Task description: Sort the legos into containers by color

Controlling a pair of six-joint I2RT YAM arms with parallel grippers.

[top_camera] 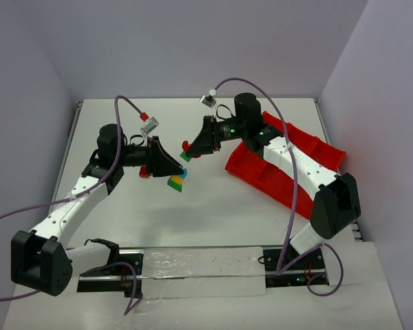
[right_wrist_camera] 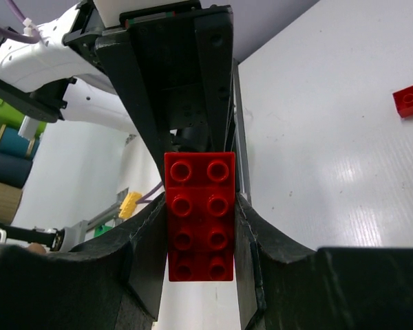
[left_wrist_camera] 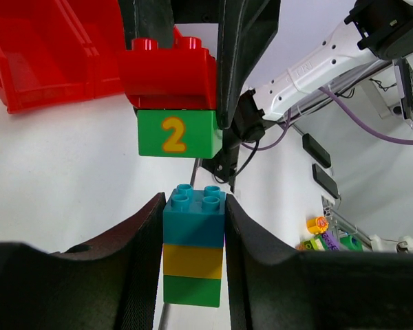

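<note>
Left wrist view: my left fingers (left_wrist_camera: 120,275) clamp a teal-yellow-green brick stack (left_wrist_camera: 193,247). My right fingers (right_wrist_camera: 144,261) grip a red brick (right_wrist_camera: 199,216) with a green "2" brick (left_wrist_camera: 179,134) stuck to it.

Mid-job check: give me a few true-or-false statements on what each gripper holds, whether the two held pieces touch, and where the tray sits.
1. The left gripper holds a stack of teal, yellow and green bricks. True.
2. The right gripper is open and empty. False: it is shut on a red brick.
3. A green brick marked 2 is stuck to that red brick. True.
4. The green brick marked 2 touches the stack. False: the left wrist view shows a gap between them.
5. The red tray lies on the left arm's side. False: it lies on the right arm's side, partly under that arm.
</note>
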